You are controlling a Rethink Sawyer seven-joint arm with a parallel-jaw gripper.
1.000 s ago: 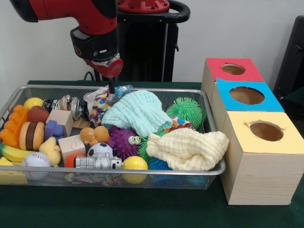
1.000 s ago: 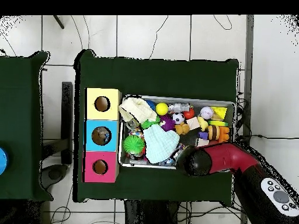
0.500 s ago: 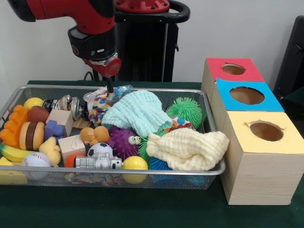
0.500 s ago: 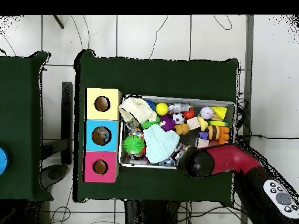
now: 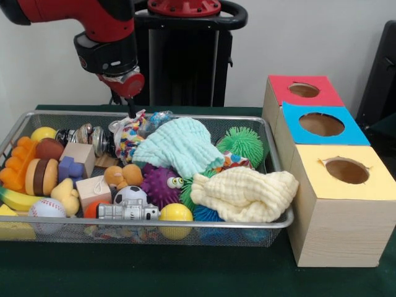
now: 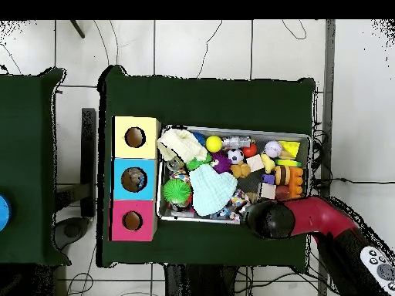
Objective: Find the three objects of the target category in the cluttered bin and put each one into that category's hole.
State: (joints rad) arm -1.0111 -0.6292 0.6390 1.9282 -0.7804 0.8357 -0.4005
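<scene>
A: While the gripper (image 5: 131, 112) hangs over the far edge of the wire bin (image 5: 185, 230), can its jaw state be read?

B: It cannot be told; only a thin dark tip is seen below the red wrist, and nothing is seen held. From overhead the arm (image 6: 308, 218) covers the bin corner nearest the robot

A: Where is the target category recorded?

B: It is not given. Candidates are noted in the bin: a mint cloth (image 5: 179, 146) mid-bin, a cream cloth (image 5: 244, 195) at the box-side front corner, a patterned cloth (image 5: 129, 137) just below the gripper tip

A: Progress?

B: Something pale is made out in the blue box (image 6: 134, 179) hole from overhead; what it is cannot be told. The red box (image 5: 301, 90) and yellow box (image 5: 344, 170) holes appear dark. Most of the sorting is judged to be left
</scene>
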